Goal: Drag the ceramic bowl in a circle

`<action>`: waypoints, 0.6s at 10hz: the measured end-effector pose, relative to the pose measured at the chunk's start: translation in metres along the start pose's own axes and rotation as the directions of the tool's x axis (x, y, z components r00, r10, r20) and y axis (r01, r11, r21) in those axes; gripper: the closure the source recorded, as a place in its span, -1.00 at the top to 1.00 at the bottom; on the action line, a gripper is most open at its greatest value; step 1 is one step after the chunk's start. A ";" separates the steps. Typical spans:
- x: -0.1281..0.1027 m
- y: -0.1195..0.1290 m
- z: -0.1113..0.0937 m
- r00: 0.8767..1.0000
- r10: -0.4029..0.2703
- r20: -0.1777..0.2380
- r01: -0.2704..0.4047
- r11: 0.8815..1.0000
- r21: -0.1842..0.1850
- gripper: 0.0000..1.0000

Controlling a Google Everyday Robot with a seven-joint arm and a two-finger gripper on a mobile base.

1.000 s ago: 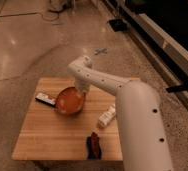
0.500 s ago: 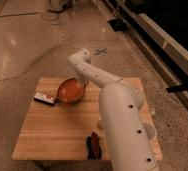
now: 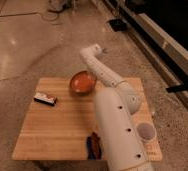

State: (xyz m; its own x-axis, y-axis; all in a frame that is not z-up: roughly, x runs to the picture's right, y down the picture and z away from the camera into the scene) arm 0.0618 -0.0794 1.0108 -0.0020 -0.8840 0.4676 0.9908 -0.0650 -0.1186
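The ceramic bowl (image 3: 82, 83), orange-red and glossy with a darker rim, sits near the far edge of the wooden table (image 3: 52, 127), about mid-width. My white arm rises from the near right, bends over the far edge and comes down at the bowl's right rim. The gripper (image 3: 91, 75) is at that rim, mostly hidden by the wrist.
A white paper cup (image 3: 147, 131) stands at the table's near right, beside my arm. A small dark-and-white snack bar (image 3: 45, 98) lies at the left. A dark packet (image 3: 93, 145) lies at the near edge. Polished floor surrounds the table.
The bowl has slid away from the snack bar, toward the far edge and to the right, with the gripper staying at its rim. My arm has swung further back.
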 end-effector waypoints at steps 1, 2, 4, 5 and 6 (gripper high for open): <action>0.001 0.025 0.006 0.999 0.038 0.006 -0.038 0.999 -0.017 -1.00; 0.000 0.039 0.010 0.998 0.055 0.013 -0.055 0.998 -0.027 -1.00; -0.008 0.067 0.016 0.997 0.072 0.031 -0.071 0.996 -0.046 -1.00; -0.014 0.081 0.020 0.996 0.072 0.043 -0.069 0.996 -0.053 -1.00; -0.021 0.092 0.020 0.996 0.071 0.054 -0.068 0.996 -0.055 -1.00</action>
State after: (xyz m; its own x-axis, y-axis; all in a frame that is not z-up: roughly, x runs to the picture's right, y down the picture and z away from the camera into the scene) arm 0.1561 -0.0576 1.0077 0.0753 -0.8599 0.5048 0.9797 -0.0305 -0.1980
